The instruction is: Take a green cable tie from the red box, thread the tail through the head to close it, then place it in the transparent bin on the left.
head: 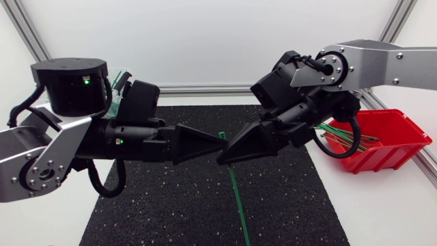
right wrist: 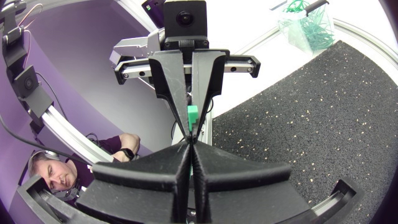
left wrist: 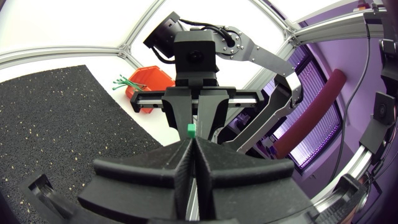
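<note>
Plastic this thin weighs next to nothing, and the green cable tie (head: 232,179) looks whippy and slick. It hangs over the black mat (head: 287,205), its small square head (left wrist: 191,130) up where the two arms meet tip to tip, its long tail (head: 243,229) trailing toward the mat's near edge. The left jaws are clenched and so are the right jaws; each seems to pinch the strap close under the head, though the exact contact is hidden at the tips. I'd judge the tail will flop and twist unless taken near its end, flat sides gripped, with the head held firm beside its slot. More ties lie in the red box (head: 382,140) on the counter (head: 369,212); the clear bin (right wrist: 308,28) sits well apart on the left.
</note>
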`<control>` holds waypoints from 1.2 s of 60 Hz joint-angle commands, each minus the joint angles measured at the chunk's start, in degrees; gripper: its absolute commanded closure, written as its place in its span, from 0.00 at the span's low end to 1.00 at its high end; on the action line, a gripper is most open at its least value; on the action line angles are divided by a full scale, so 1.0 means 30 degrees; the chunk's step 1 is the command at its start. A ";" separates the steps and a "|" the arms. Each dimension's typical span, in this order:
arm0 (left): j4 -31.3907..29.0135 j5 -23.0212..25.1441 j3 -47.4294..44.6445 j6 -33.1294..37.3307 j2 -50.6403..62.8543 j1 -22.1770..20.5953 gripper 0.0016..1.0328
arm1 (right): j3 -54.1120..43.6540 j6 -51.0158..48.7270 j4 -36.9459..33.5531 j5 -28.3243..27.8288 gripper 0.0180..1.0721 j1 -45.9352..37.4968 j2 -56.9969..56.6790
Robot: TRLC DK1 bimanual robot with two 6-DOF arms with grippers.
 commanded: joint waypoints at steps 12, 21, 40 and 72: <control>-0.0085 -0.0073 0.0400 -0.0785 -0.0087 0.0371 0.97 | -0.0943 -0.0329 0.0154 0.0460 0.82 0.0188 -0.0649; -0.0495 0.0279 0.0429 -0.0785 -0.0350 0.0752 0.97 | -0.1324 -0.0329 0.0359 0.0900 0.68 0.0130 -0.1030; -0.0934 0.0718 0.0546 -0.0697 -0.0380 0.1044 0.97 | -0.1383 -0.0241 0.0711 0.1105 0.74 0.0042 -0.1147; -0.0934 0.0747 0.0546 -0.0697 -0.0380 0.1044 0.97 | -0.1558 0.0550 0.1473 0.1925 0.95 0.0452 -0.1030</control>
